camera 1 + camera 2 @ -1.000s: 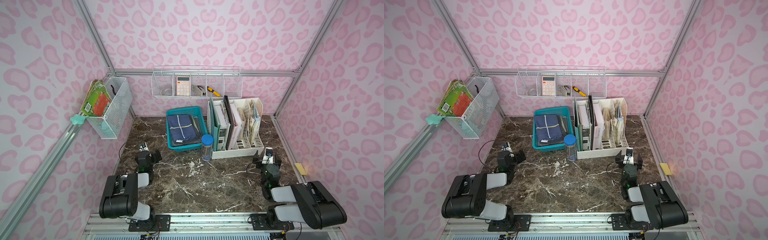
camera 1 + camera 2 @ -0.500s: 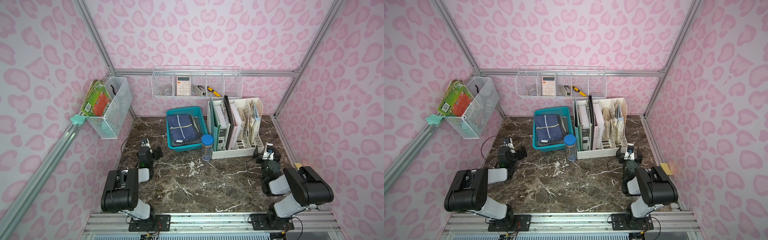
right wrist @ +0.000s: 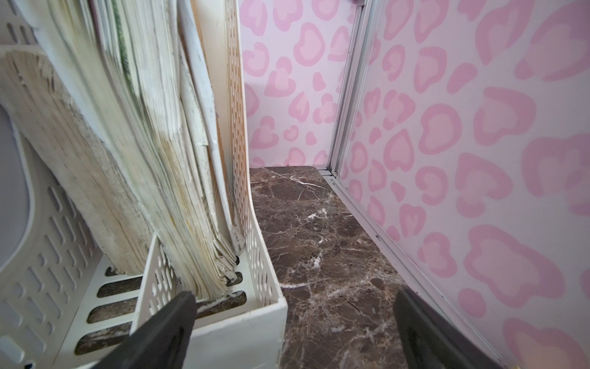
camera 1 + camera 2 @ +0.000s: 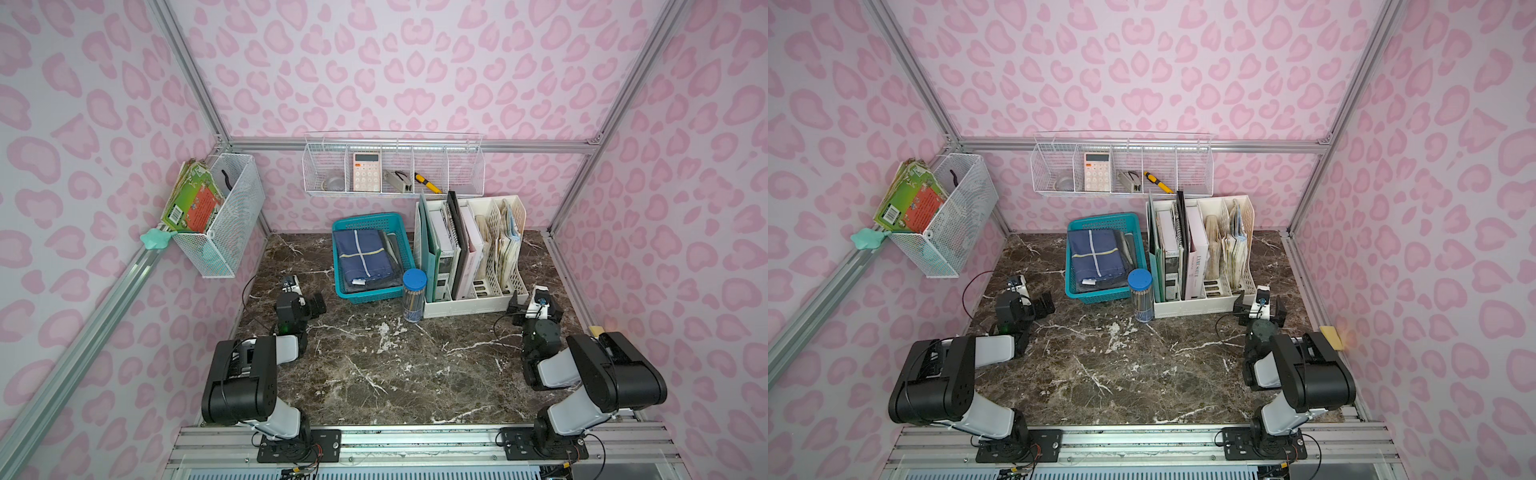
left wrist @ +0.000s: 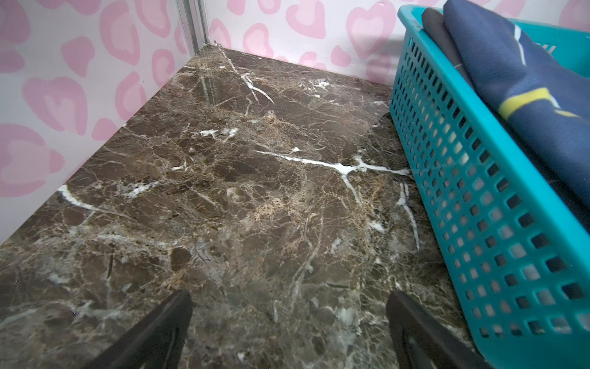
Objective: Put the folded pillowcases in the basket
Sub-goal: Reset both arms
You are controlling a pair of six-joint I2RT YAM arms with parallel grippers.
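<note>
The folded navy pillowcase [image 4: 362, 257] is seen lying flat inside the teal basket [image 4: 368, 218] at the back of the desk [image 4: 395, 374], so the placing is judged complete. The left claw [image 5: 289, 306] and the right claw [image 3: 295, 303] are held wide apart and empty, low over the desk, and only parking of the arms is judged to be called for

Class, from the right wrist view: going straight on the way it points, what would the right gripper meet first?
Probably the cream file rack: one finger of the open right gripper lines up with its near corner. Between the fingers the rack's corner fills the left part, and to its right lies bare marble table up to the back wall; depth is unclear.
</note>
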